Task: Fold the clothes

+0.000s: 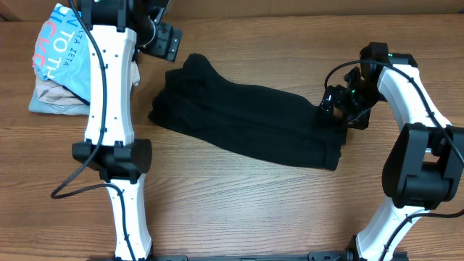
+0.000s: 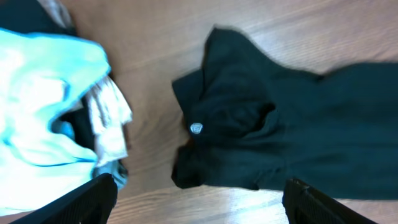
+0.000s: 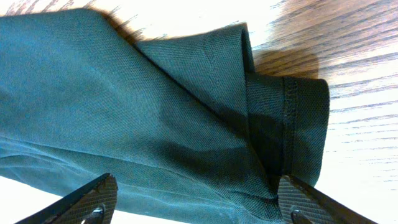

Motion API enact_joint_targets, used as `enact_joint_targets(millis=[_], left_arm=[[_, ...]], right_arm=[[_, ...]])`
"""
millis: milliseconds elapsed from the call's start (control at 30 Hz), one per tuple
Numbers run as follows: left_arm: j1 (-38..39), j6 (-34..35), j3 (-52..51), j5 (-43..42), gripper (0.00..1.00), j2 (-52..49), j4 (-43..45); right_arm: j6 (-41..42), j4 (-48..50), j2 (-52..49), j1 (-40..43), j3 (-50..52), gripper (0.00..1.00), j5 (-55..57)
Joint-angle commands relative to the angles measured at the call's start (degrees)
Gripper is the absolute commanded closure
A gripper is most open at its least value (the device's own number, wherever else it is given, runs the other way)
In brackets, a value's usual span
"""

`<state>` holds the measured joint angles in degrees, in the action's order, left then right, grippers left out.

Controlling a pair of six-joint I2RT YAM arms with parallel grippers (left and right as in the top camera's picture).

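Overhead view: the clothes [image 1: 246, 123], one plain black garment, lie bunched in a long band across the middle of the wooden table [image 1: 254, 210]. The band runs from the far left down toward the near right. My left gripper [image 1: 168, 42] sits just beyond the garment's far left end, high above the table and apart from the fabric. My right gripper [image 1: 341, 109] is at the garment's right end, over its edge; from above I cannot tell whether it touches the cloth. At the far left of the table a light blue lettered T-shirt [image 1: 61, 43] lies on top of some beige folded garments [image 1: 54, 98], well apart from the black one, with my left arm crossing in front of them.

Left wrist view: my two fingers [image 2: 93, 199] show only at the lower corners, spread wide with nothing between them. Beyond them the black garment's crumpled left end rests on the wood, with a tiny white mark [image 2: 196, 128] on it. The light blue shirt and the beige fabric sit to its left, with bare table between.

Right wrist view: my fingers [image 3: 93, 199] again stand far apart at the lower corners, gripping nothing. The black fabric fills most of the picture between and beyond them. A folded flap and a stitched hem [image 3: 289, 124] end on the bare wood at the right.
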<state>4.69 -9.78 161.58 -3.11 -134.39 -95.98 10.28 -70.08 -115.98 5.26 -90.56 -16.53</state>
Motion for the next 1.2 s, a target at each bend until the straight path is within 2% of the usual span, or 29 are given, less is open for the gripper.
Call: enact_joint_targets(millis=[0,67,267,633,867,1167], left_arm=[[-3.13,-4.87,-4.04,-6.51,0.1,-5.11,0.5],[-3.65,-5.49,-4.83,-7.72,0.04,-6.95,0.85],[-3.78,-7.69,-4.85,-7.72,0.01,-11.69,1.97],[-3.74,-9.6,-4.85,-12.76,0.01,-20.5,5.51],[-3.54,-9.79,-4.85,-13.0,0.02,-25.55,5.86],[-3.56,-9.81,-2.32,-12.98,0.04,-25.73,4.81]], right_arm=[[-0.76,0.22,1.22,0.17,0.2,0.12,-0.72],[-0.76,0.59,1.22,0.17,0.2,0.11,-0.72],[-0.76,0.59,1.22,0.17,0.2,0.1,-0.7],[-0.74,0.39,1.22,0.15,0.2,0.1,-0.7],[-0.68,0.37,1.22,0.11,0.2,0.1,-0.72],[-0.22,0.57,1.14,0.11,0.74,0.1,1.11]])
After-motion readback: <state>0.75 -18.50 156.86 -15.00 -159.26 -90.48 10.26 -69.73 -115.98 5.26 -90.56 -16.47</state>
